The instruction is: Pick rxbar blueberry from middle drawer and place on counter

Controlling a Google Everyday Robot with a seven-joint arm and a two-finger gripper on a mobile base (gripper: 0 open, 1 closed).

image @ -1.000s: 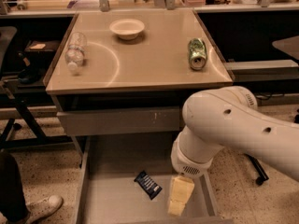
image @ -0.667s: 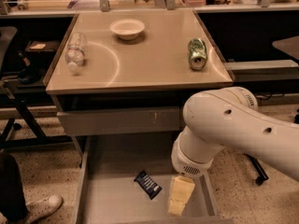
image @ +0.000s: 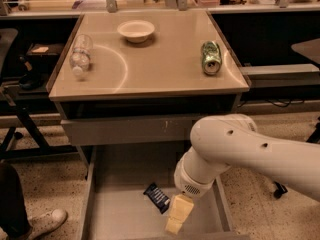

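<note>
Reaching in from the right of the frame, the white arm (image: 250,151) bends down into the open drawer (image: 120,219) at the bottom centre. Its pale yellow gripper (image: 175,225) points downward over the drawer's grey bottom, low in the frame and just right of the bar (image: 157,197). The gripper is apart, but whether it touches the bar cannot be told.

The bar lies flat on the drawer's bottom near the middle. It is dark blue with white markings and slants from upper left to lower right, its lower end closest to the gripper.

Just above the open drawer sits a shut grey drawer front (image: 125,130), tucked under the counter (image: 160,74). The beige, glossy counter fills the upper middle of the frame. A pale bowl (image: 136,30) stands upright toward its back centre. A clear bottle (image: 80,56) lies on its side near the left edge, and a green can (image: 211,57) lies on its side near the right edge. The three are well apart.

At the lower left, a light shoe (image: 47,221) rests on the speckled floor (image: 50,184) beside the drawer.
</note>
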